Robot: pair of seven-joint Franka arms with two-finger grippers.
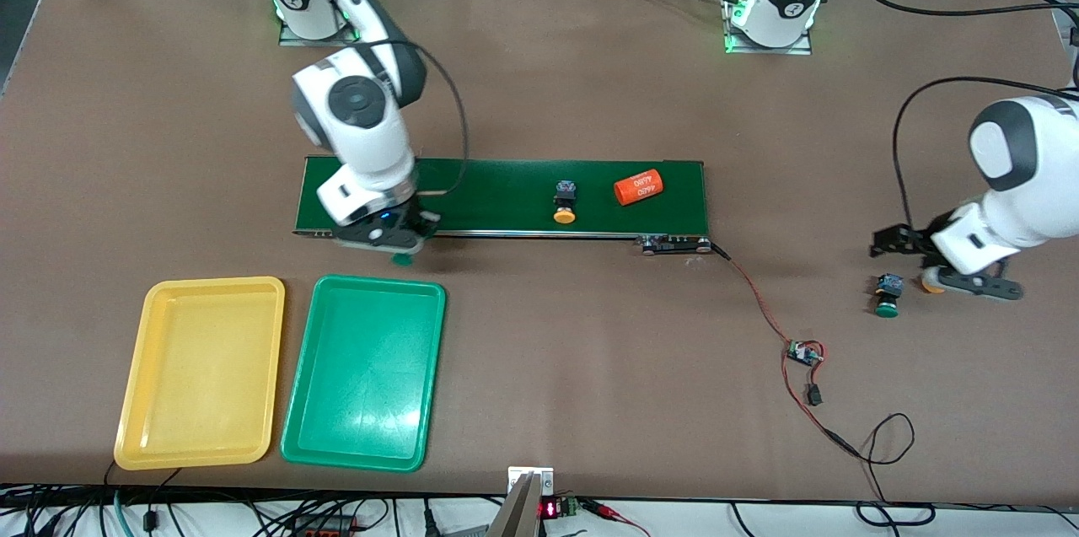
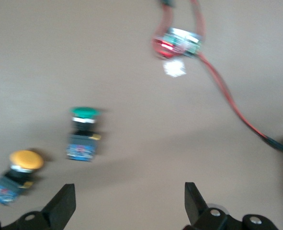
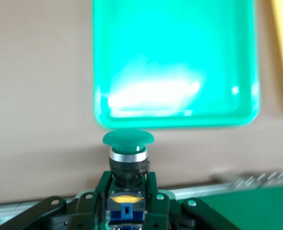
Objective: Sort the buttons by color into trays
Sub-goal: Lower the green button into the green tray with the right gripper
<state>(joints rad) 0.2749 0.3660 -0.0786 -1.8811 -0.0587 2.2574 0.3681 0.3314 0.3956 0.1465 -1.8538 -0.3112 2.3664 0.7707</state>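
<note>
Green button lifted off the belt's edge.

Nearest, yellow tray (image 1: 135,402) and green tray (image 1: 324,423) sit bare. Farther, right gripper (image 3: 127,201) pinches a green-capped button (image 3: 128,143), presumably for the green tray. Left gripper (image 2: 129,201) moves, spread, above two loose buttons (image 2: 83,134).

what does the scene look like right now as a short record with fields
right gripper: shut on a green button, at the belt's edge near the green tray
left gripper: open, above two loose buttons
loose buttons: green one, yellow one
on belt: yellow button, orange cylinder
trays: yellow tray and green tray, side by side, nothing in them
</note>
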